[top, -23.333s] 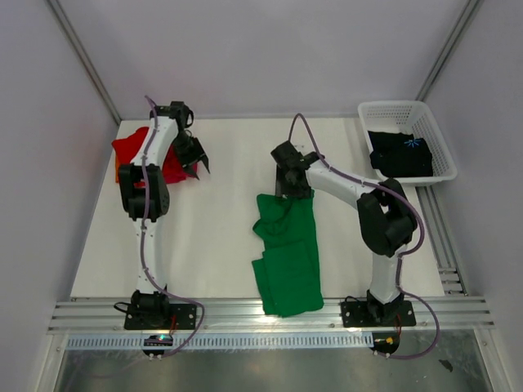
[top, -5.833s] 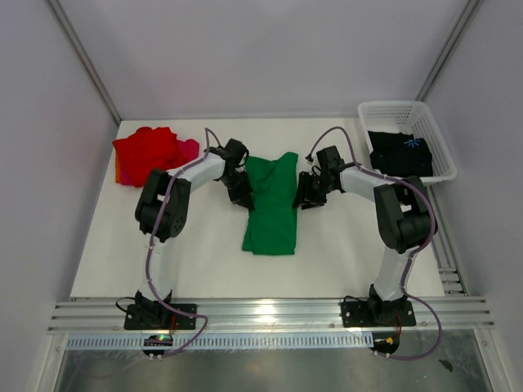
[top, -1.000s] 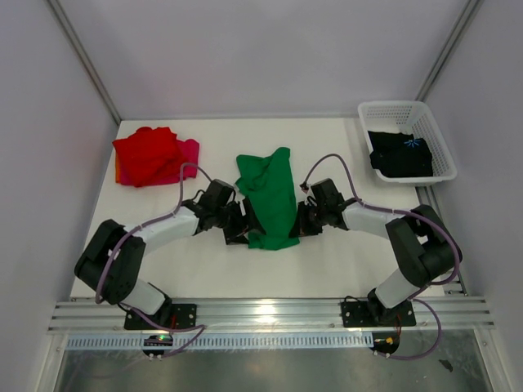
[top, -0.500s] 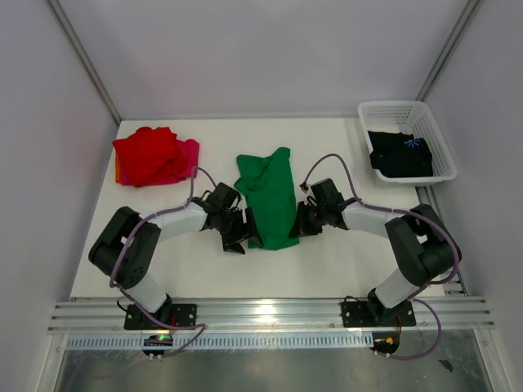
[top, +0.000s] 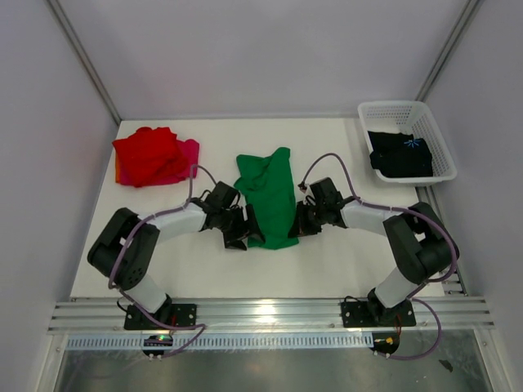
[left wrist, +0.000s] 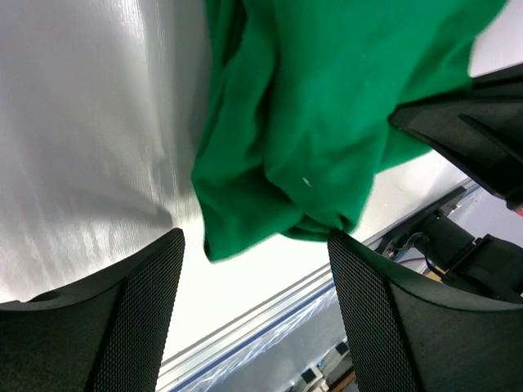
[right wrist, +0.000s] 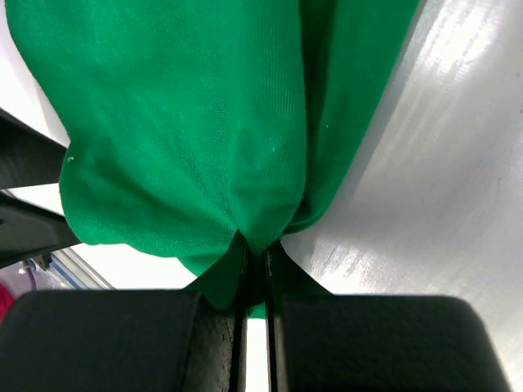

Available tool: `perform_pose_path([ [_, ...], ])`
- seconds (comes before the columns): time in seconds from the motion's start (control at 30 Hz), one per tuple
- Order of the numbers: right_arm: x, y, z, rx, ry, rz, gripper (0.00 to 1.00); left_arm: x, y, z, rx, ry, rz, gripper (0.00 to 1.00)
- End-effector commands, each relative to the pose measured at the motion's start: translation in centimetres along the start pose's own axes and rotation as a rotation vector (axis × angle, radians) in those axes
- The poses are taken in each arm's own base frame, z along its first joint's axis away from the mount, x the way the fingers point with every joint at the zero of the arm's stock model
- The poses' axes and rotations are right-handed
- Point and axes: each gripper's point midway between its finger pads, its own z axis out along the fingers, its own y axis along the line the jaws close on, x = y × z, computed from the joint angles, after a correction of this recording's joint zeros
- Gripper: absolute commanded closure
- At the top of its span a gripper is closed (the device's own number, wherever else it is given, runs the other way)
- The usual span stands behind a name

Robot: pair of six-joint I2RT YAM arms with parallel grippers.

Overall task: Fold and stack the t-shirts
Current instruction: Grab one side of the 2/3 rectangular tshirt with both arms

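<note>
A bright green t-shirt (top: 270, 196) lies folded lengthways in the middle of the table. My left gripper (top: 243, 229) stands open just left of its near corner, and in the left wrist view the green t-shirt (left wrist: 327, 106) lies beyond the fingertips, with nothing between them. My right gripper (top: 299, 220) is shut on the shirt's near right edge, and the right wrist view shows the green cloth (right wrist: 204, 139) pinched between the pads. A red t-shirt (top: 147, 153) lies on a magenta-pink t-shirt (top: 189, 152) at the far left. A black t-shirt (top: 400, 155) is in the basket.
The white lattice basket (top: 439, 139) stands at the far right corner. An aluminium rail (top: 270, 312) runs along the near edge, where both arm bases are bolted. Grey walls close in the table on three sides.
My left gripper has let go of the green t-shirt's near left corner and moved toward the near edge and slightly to the right, open. The right gripper keeps its hold and has hardly moved.
</note>
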Motion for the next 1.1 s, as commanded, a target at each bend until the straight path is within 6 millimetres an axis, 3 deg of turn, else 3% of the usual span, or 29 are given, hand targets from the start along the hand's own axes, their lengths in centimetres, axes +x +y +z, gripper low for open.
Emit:
perform_pose_path([
  [0.0, 0.1, -0.4, 0.6, 0.015, 0.028, -0.036, 0.97, -2.0, -2.4, -1.9, 0.096, -0.154, 0.055, 0.26],
  [0.27, 0.0, -0.1, 0.8, -0.004, 0.047, -0.034, 0.97, -2.3, -3.6, -2.9, 0.166, -0.204, 0.055, 0.25],
  [0.6, -0.1, 0.1, 0.6, -0.01, 0.048, -0.053, 0.97, -2.3, -2.8, -1.8, 0.135, -0.179, 0.037, 0.25],
  [0.87, -0.1, 0.1, 1.1, -0.023, 0.054, -0.045, 0.97, -1.8, -0.3, -0.7, 0.013, -0.131, 0.032, 0.25],
  [1.07, -0.1, 0.2, 1.1, -0.026, 0.055, -0.042, 0.97, -1.8, -0.2, 0.2, 0.009, -0.107, 0.019, 0.26],
])
